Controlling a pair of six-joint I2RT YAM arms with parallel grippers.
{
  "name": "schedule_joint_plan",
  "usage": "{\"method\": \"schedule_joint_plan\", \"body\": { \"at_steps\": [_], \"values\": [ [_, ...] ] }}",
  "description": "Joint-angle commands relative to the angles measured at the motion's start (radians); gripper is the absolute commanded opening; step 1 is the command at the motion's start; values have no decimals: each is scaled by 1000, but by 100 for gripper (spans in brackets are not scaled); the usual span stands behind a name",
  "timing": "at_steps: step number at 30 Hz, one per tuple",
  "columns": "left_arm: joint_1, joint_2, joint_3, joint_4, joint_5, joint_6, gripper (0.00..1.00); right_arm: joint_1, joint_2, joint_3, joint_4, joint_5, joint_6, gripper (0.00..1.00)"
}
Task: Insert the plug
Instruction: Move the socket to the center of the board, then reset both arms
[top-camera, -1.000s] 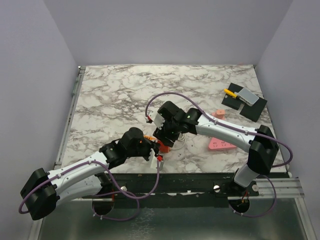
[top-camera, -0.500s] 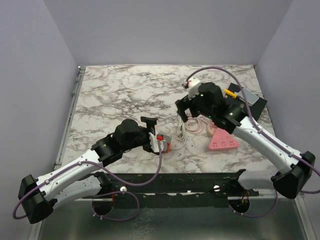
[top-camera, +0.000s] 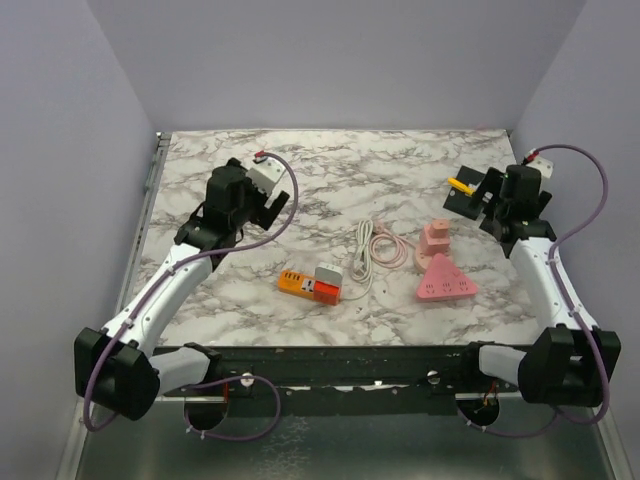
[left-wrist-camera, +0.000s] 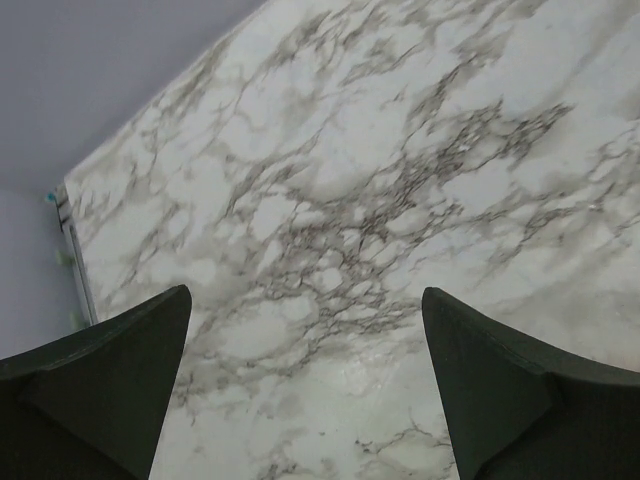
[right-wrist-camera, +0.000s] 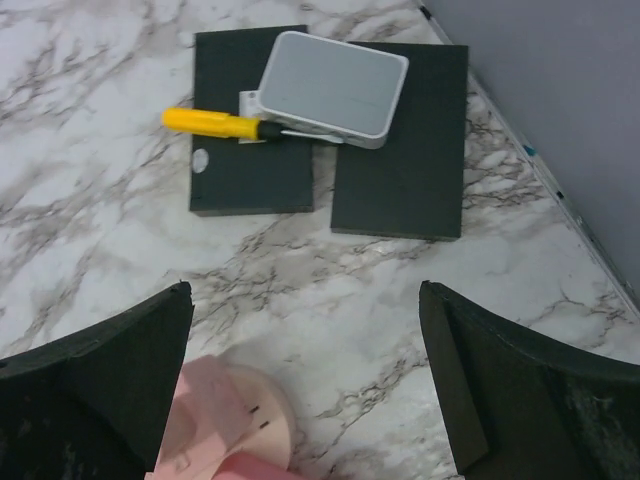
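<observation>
Two arms, a second ago huddled over orange power strip (top-camera: 298, 284) at table's near centre, now pulled back to opposite sides. Left gripper (top-camera: 272, 205) and right gripper (top-camera: 482, 190) both spread wide, holding nothing. Release suggests insertion likely done. White plug (top-camera: 327, 275) sits on strip's right end, apparently seated. Its white cable (top-camera: 372, 250) coils just behind, beside pink triangular strip (top-camera: 445, 280). Seating depth unclear.

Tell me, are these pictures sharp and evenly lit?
Top view: soft even light, faint shadows, sharp. Left wrist view: the marble table looks hazy, the fingers dark and featureless. Right wrist view: the grey box is crisp.
</observation>
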Motion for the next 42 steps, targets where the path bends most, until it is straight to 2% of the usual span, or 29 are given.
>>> {"method": "schedule_joint_plan", "body": {
  "at_steps": [1, 6, 10, 14, 20, 28, 35, 37, 40, 42],
  "values": [
    [152, 46, -10, -51, -12, -139, 99, -68, 96, 0, 15, 61, 68, 100],
    [279, 87, -81, 15, 58, -191, 99, -69, 197, -3, -33, 73, 108, 95],
    [324, 94, -158, 128, 94, -219, 99, -69, 239, -57, -18, -19, 129, 86],
    [333, 112, -203, 194, 116, -249, 99, -59, 244, -129, 17, -101, 143, 80],
    [333, 138, -230, 249, 144, -266, 99, 25, 224, -182, 45, -148, 176, 80],
    [333, 148, -259, 301, 192, -271, 99, 129, 323, -145, 114, -381, 238, 79],
    [333, 144, -258, 311, 178, -242, 99, 302, 374, -89, 164, -398, 377, 81],
    [333, 146, -260, 313, 188, -240, 99, 305, 361, -54, 127, -358, 358, 85],
    [333, 160, -265, 333, 198, -248, 99, 292, 307, -20, 86, -218, 277, 99],
    [333, 180, -273, 359, 198, -262, 99, 253, 276, -19, 89, -189, 229, 100]
  ]
}}
